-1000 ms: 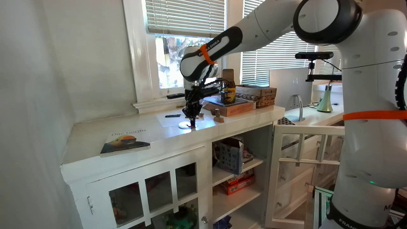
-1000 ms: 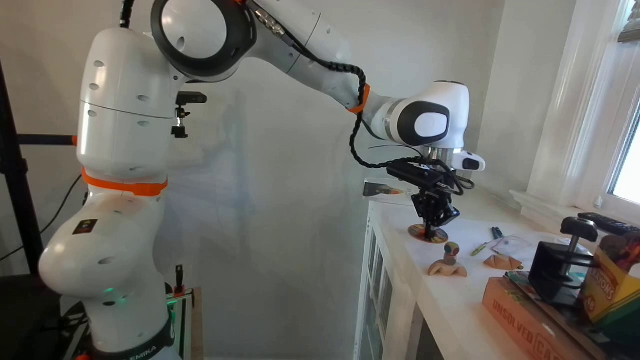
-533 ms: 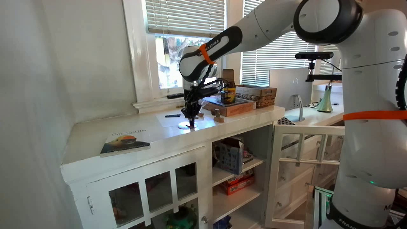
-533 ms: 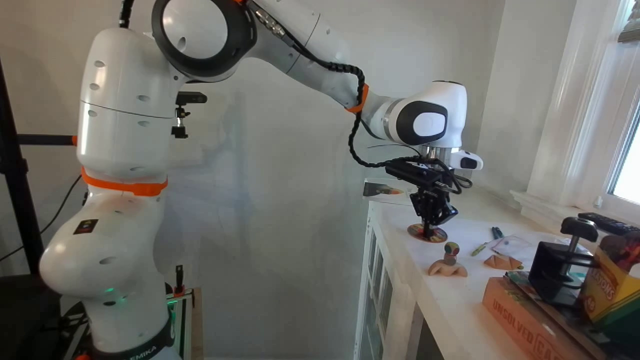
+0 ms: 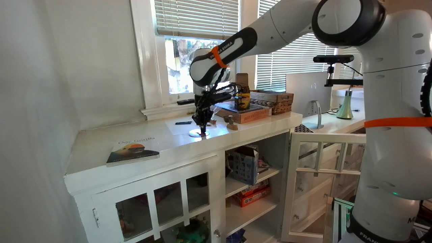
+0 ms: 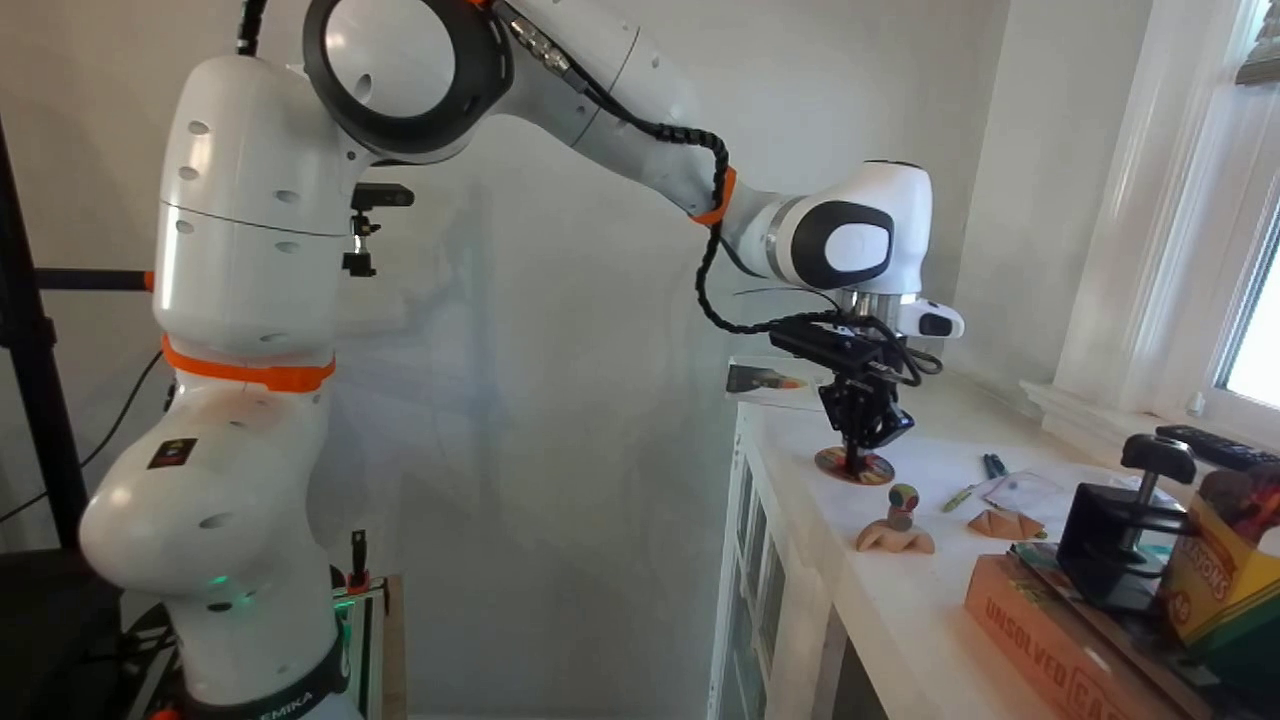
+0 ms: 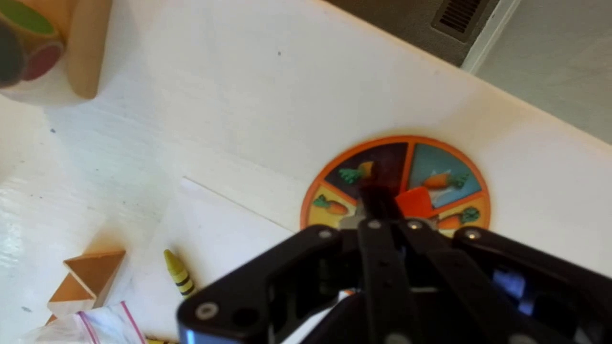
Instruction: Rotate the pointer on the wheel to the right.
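The wheel (image 7: pixel 447 157) is a flat round disc with an orange rim and coloured sectors with carrot pictures. It lies on the white countertop near its edge. In both exterior views the wheel (image 5: pixel 193 133) (image 6: pixel 880 472) sits under my gripper, and glare makes it pale in one of them. A red-orange pointer (image 7: pixel 415 202) lies near the wheel's middle. My gripper (image 7: pixel 377 193) points down over the wheel with its fingers together. Its tips are just left of the pointer in the wrist view; whether they touch it I cannot tell. The gripper hides the wheel's near part.
A wooden block figure (image 6: pixel 896 538) and a wooden piece (image 6: pixel 1006 524) stand nearby. A yellow crayon (image 7: pixel 180 273) lies on white paper (image 7: pixel 210 224). An orange box (image 6: pixel 1050 650) bears a black clamp (image 6: pixel 1110 545) and a crayon box (image 6: pixel 1205 580). A book (image 5: pixel 133 152) lies on the counter.
My gripper has shifted slightly to the left in both exterior views, staying low over the wheel. The wheel has stayed in place.
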